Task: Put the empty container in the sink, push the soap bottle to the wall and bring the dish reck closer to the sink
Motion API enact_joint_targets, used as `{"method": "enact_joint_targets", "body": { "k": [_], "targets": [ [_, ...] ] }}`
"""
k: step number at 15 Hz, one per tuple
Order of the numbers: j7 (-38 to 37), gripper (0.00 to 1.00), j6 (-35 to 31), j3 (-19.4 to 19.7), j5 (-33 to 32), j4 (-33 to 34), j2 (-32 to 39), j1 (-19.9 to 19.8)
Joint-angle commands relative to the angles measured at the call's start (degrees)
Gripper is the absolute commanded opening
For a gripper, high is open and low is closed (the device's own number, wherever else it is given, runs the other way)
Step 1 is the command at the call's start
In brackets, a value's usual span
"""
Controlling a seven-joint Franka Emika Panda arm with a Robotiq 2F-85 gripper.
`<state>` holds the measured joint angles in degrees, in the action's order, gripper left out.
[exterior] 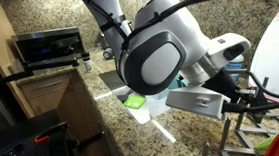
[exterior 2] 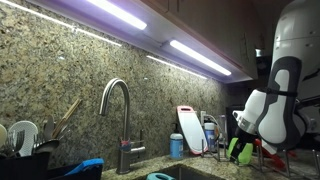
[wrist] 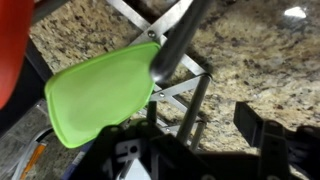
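Hovering over the dish rack (wrist: 190, 85) with the claw (exterior: 193, 100) — open; whether starting to close, cannot tell. Looking down in the wrist view onto wire bars and a green flat utensil (wrist: 100, 95) above the granite table (wrist: 250, 50). Judging the rack pull unfinished: well apart from the faucet (exterior 2: 118, 110). Finding the soap bottle (exterior 2: 176, 146) near the wall already — probably settled. Cannot place the empty container.

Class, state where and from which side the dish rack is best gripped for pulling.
Probably a thin metal bar of the dish rack, taken from above: the bars are slim and lie exposed above the counter.
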<state>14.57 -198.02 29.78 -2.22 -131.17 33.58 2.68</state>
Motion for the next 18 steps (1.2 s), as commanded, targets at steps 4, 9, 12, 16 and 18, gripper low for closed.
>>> {"method": "enact_joint_targets", "body": {
  "k": [4, 9, 12, 16, 18],
  "targets": [
    [1.8, 0.27, 0.0, 0.1, 0.2, 0.2, 0.3, 0.1],
    [1.8, 0.02, 0.0, 0.0, 0.1, 0.0, -0.3, 0.4],
    [2.0, 0.04, 0.0, -0.5, -0.5, -0.6, -0.9, 0.3],
    [1.7, 0.04, 1.7, -3.3, -2.2, -1.1, -2.7, -2.0],
    [1.6, 0.04, 1.4, -4.1, -2.6, -1.1, -3.1, -2.7]
  ]
}}
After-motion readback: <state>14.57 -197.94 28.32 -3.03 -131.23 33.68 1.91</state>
